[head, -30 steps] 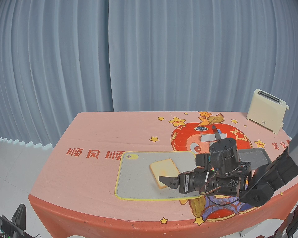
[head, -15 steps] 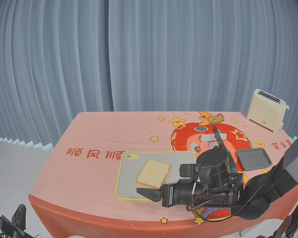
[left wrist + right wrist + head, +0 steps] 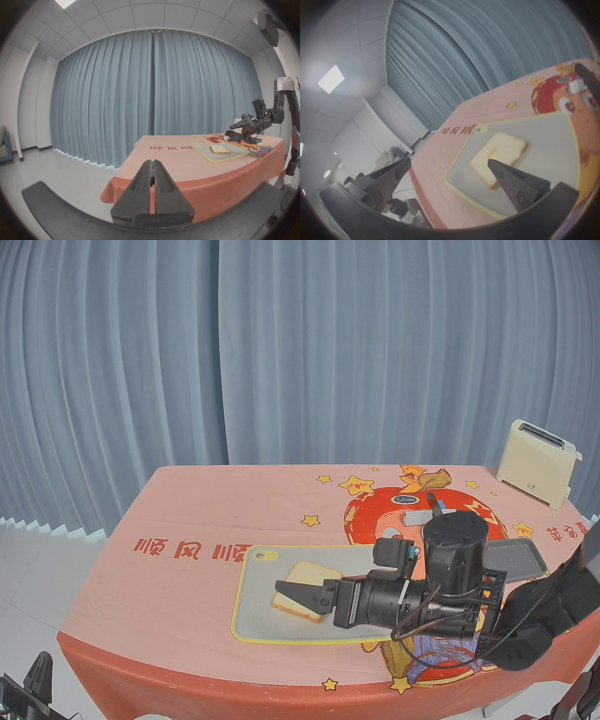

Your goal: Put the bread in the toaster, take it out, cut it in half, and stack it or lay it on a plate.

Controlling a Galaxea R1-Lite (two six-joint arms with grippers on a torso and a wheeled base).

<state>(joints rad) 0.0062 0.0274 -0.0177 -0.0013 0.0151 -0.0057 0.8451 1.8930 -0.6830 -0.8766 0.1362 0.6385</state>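
Head view first: the bread is seen lying flat on the grey cutting board, toward its left end, and the right gripper is held over the slice's near edge, fingers spread apart, nothing gripped. The cream toaster is parked at the far right corner of the pink tablecloth, well apart from the bread, and a grey plate is glimpsed behind the right arm, right of the board.

Over to the left wrist view: the left gripper is held off the table's left end, its fingers pressed together with nothing between them. Across the table the bread is seen on the board, with the right gripper held above it, clear of the slice.

Right wrist view now: the two fingers are seen wide apart, and the bread is partly hidden by the right one, flat on the board
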